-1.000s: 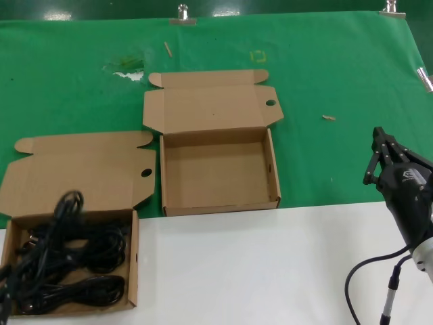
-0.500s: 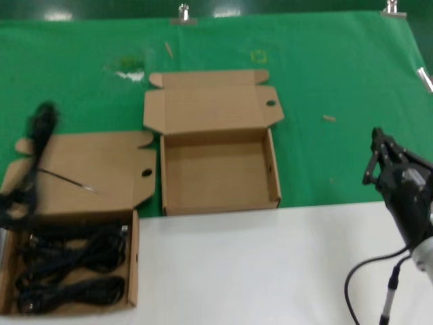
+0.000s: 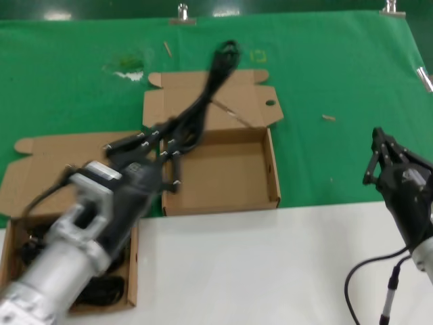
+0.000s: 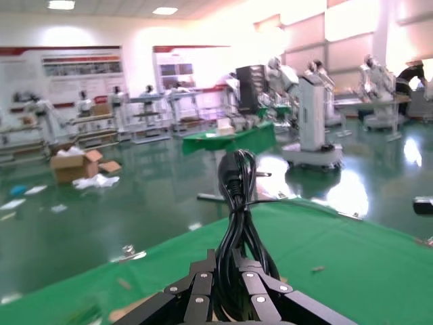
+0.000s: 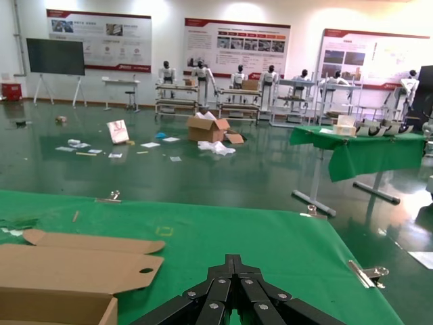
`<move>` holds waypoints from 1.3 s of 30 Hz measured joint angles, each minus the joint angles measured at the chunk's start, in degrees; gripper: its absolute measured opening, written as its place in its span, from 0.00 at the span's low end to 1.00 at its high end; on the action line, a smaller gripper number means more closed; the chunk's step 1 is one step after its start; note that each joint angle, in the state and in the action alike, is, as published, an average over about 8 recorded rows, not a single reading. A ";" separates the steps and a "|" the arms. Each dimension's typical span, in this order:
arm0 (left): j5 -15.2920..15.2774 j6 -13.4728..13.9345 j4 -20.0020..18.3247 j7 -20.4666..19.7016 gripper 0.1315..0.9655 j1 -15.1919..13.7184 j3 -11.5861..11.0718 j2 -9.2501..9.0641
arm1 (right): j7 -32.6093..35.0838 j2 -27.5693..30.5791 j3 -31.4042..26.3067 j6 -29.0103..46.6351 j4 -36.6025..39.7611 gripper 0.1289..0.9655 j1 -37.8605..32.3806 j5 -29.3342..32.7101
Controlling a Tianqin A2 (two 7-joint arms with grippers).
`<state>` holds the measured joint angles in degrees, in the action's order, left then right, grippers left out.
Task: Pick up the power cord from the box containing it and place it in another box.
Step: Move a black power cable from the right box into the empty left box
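Note:
My left gripper is shut on the power cord, a black looped bundle that sticks up and away from the fingers, with a thin pale tie end. It hangs over the back edge and lid of the other box, which is open with a bare floor. In the left wrist view the power cord rises from between the fingers of my left gripper. The box containing it lies at the lower left, mostly hidden by my left arm, with black cables showing. My right gripper is shut and idle at the right.
Green cloth covers the far half of the table and a white surface the near half. Metal clips hold the cloth's far edge. Small scraps lie on the cloth. My own black cable loops at the lower right.
My left gripper has lifted the power cord out of the left box and carried it right and farther away, to above the other box. The right arm has not moved.

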<state>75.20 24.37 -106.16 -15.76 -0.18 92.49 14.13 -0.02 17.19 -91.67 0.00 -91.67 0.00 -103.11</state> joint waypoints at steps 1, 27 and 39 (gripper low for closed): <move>-2.60 1.22 0.87 0.55 0.05 -1.22 0.17 -2.17 | 0.00 0.00 0.00 0.00 0.00 0.01 0.00 0.00; -43.35 4.46 15.03 -1.76 0.05 -7.96 0.18 -14.10 | 0.00 0.00 0.00 0.00 0.00 0.01 0.00 0.00; -44.39 4.89 14.49 -3.28 0.08 -7.65 0.26 -14.11 | 0.01 0.00 0.00 0.00 0.00 0.01 0.00 0.00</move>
<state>30.81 29.25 -91.67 -19.04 -7.83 92.75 0.02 -0.02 17.19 -91.67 0.00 -91.67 0.00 -103.12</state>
